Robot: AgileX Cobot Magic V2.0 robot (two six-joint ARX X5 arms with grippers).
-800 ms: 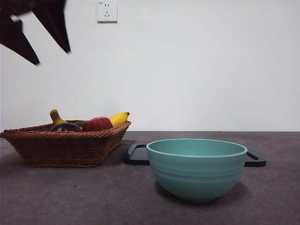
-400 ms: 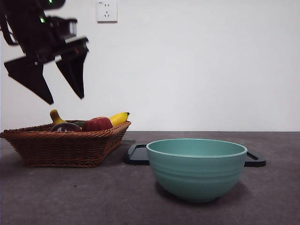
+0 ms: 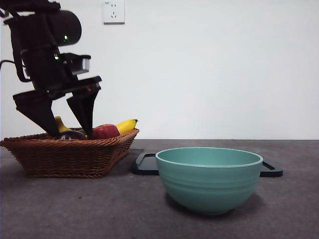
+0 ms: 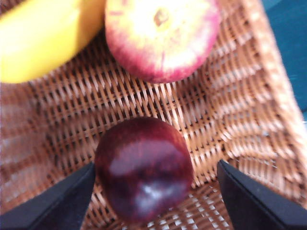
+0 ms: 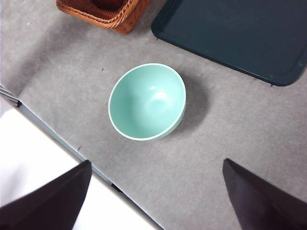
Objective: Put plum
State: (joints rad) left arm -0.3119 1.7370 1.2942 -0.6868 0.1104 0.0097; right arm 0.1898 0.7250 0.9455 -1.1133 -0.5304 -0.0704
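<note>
The dark maroon plum [image 4: 144, 175] lies in the wicker basket [image 3: 65, 154], beside the red apple [image 4: 160, 38] and a banana [image 4: 43, 38]. In the front view only the plum's top [image 3: 70, 134] shows above the basket rim. My left gripper [image 3: 65, 130] is open and lowered into the basket, one jaw on each side of the plum, not closed on it; it also shows in the left wrist view [image 4: 153, 196]. My right gripper [image 5: 158, 191] is open and empty, high above the table, off to the side of the teal bowl [image 5: 147, 101].
The teal bowl [image 3: 209, 179] stands at the front centre right. A dark tray [image 3: 147, 164] lies behind it, next to the basket; it also shows in the right wrist view [image 5: 235, 33]. The table's edge [image 5: 62, 141] runs near the bowl.
My left gripper has come down from the upper left into the basket and now straddles the plum. The fruits and the bowl have not moved.
</note>
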